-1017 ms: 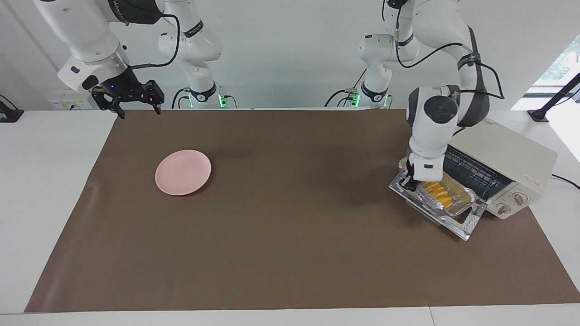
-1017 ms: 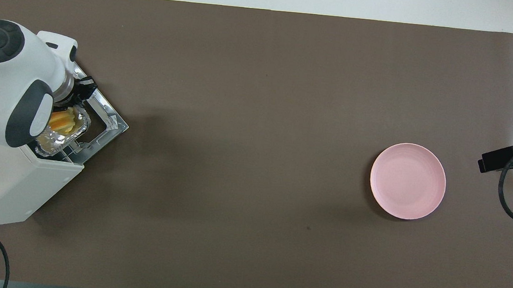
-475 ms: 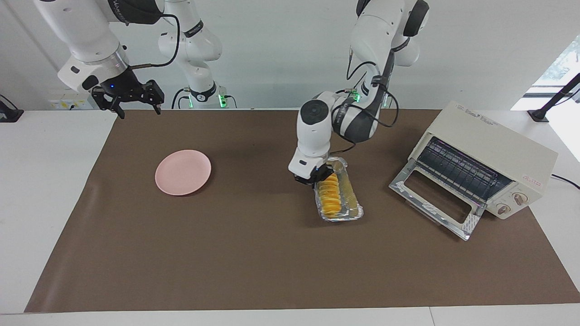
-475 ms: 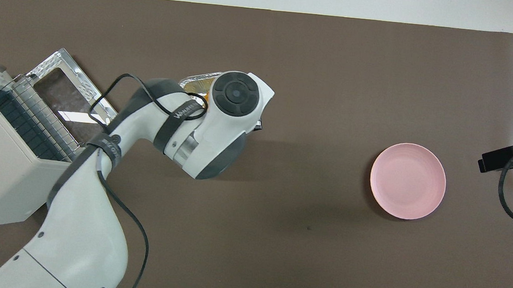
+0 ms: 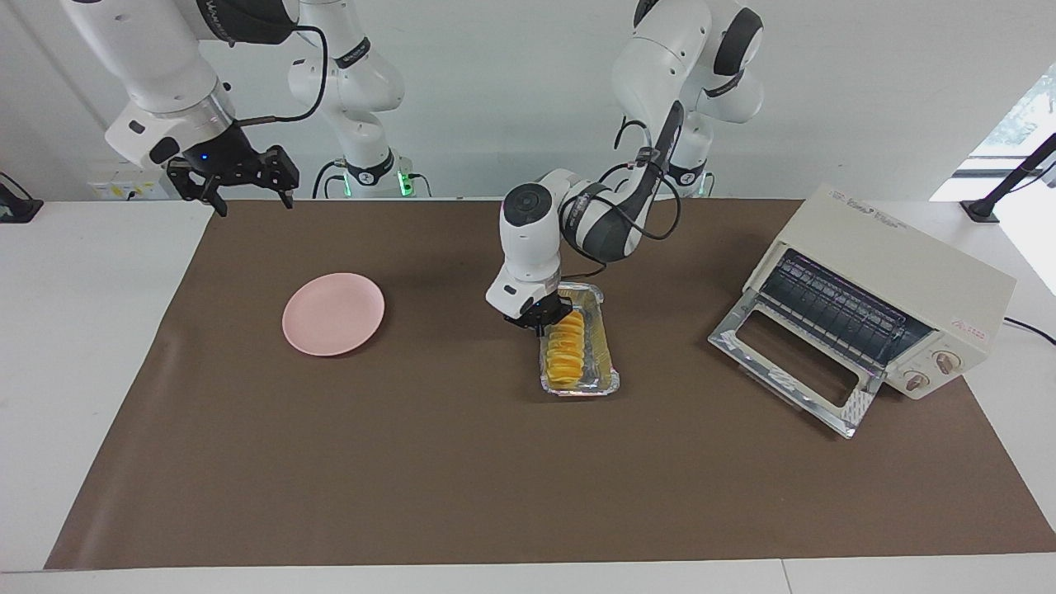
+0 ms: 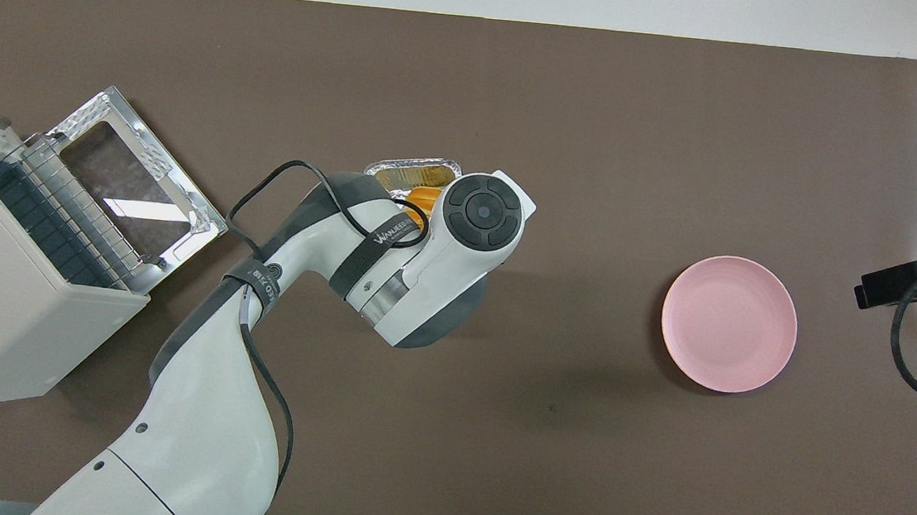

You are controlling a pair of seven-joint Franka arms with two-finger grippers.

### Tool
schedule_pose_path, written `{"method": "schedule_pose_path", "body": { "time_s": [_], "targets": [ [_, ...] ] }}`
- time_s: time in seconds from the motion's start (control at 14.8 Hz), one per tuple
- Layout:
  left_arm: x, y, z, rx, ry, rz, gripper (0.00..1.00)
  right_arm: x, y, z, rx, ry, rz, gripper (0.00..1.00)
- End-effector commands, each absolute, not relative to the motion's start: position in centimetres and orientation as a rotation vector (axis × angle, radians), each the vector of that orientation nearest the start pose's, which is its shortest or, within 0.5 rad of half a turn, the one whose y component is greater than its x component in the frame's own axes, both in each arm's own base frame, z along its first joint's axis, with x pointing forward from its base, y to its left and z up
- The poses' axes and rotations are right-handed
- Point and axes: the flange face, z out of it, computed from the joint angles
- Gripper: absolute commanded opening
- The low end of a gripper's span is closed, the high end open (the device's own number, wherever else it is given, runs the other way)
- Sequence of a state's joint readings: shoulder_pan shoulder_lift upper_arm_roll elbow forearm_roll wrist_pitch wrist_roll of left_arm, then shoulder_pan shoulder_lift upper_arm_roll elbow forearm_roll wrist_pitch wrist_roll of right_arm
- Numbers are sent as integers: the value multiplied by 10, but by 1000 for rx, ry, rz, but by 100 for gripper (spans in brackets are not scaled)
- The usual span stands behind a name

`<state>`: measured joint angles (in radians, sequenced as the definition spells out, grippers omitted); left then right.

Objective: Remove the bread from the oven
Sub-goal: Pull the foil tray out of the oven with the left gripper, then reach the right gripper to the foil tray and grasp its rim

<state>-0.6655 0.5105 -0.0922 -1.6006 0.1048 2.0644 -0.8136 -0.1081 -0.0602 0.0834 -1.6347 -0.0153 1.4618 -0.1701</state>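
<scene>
Now the bread [image 5: 564, 351] lies in a foil tray [image 5: 603, 355] out on the brown mat [image 5: 462, 462] at about the middle of the desk [image 5: 74, 330], well apart from the oven [image 5: 883, 297]. It is a yellow-orange ridged loaf, lengthwise along the tray, on the side toward the right arm's end. In the overhead view only a bit of the bread [image 6: 424, 196] and the tray's end [image 6: 412, 169] farthest from the robots show past the arm's wrist.

Over the tray's long side toward the right arm's end sits the left pincer [image 5: 538, 319], pointing down and pinching the tray's rim about midway along. The tray looks set on the mat or just off it; I cannot tell which.

At the left arm's end of the desk stands the oven [image 6: 0, 284], turned at an angle, its glass door [image 5: 792, 371] dropped flat open onto the mat and its dark wire rack [image 5: 841, 309] bare.

Toward the right arm's end a round pink plate [image 5: 333, 313] lies on the mat, with nothing on it. Up over the mat's edge near the plate waits the right pincer [image 5: 245, 180], spread wide and holding nothing.
</scene>
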Motion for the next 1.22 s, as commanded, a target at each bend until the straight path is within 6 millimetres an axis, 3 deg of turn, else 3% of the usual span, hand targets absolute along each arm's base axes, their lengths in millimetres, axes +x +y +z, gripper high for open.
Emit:
{"method": "schedule_pose_path", "body": {
  "time_s": [0.0,0.07,0.14,0.2,0.34,0.47,0.61,0.75,0.88,0.95,1.15],
  "targets": [
    [511,-457,349,-3085,-147,25,71,518,-15,621,-3146,-248,189,100],
    [514,-456,360,-3088,-161,16,100,518,-15,621,-3145,-248,189,100],
    [524,-447,372,-3096,-194,-4,100,518,-15,621,-3146,-248,189,100],
    [536,-428,398,-3124,-252,-29,100,518,-15,622,-3146,-248,187,100],
    [553,-374,450,-3130,-383,-8,100,518,-15,621,-3146,-248,189,100],
    [557,-324,494,-3109,-394,26,100,518,-15,622,-3146,-248,187,100],
    [581,-215,523,-3083,-393,91,100,518,-22,622,-3145,-226,189,100],
    [588,-130,541,-3087,-303,159,100,517,-23,621,-3146,-226,194,100],
    [577,-59,559,-3092,-197,244,100,514,-23,619,-3136,-237,239,100],
    [566,-47,575,-3100,-136,254,100,512,-23,620,-3132,-241,250,100],
    [527,-35,591,-3083,-120,338,100,514,-10,617,-3119,-251,205,100]
  ]
}}
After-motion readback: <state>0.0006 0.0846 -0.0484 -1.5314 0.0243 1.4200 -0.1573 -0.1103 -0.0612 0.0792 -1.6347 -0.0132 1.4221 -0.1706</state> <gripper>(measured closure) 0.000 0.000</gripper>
